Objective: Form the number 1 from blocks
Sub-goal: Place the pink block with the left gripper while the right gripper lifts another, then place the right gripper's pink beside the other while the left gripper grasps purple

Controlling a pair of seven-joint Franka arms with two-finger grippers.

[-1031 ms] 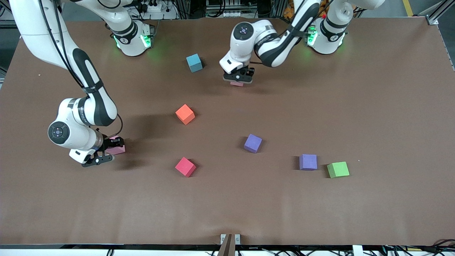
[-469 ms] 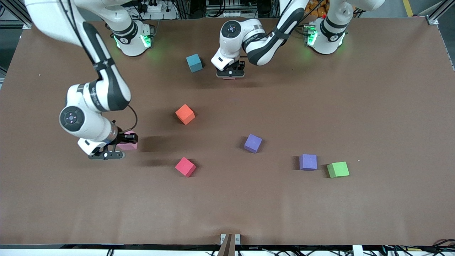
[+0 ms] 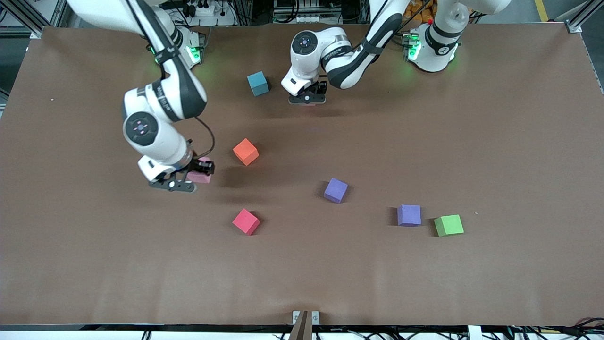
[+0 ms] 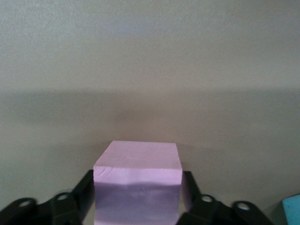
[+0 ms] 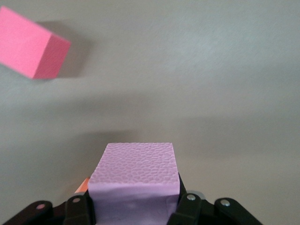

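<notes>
Right gripper (image 3: 197, 174) is clamped on a light pink foam cube (image 3: 203, 177) over the table, just beside the orange foam cube (image 3: 246, 151). Left gripper (image 3: 307, 98) straddles a second light pink foam cube (image 4: 138, 180), which lies farther from the camera than the orange cube. Can't tell if that one's gripped.

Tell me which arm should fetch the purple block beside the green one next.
Left. That purple block lies toward the left arm's end, beside the green block. The right end effector is shut on a pink block over the table; the left end effector is low at another pink block.
</notes>
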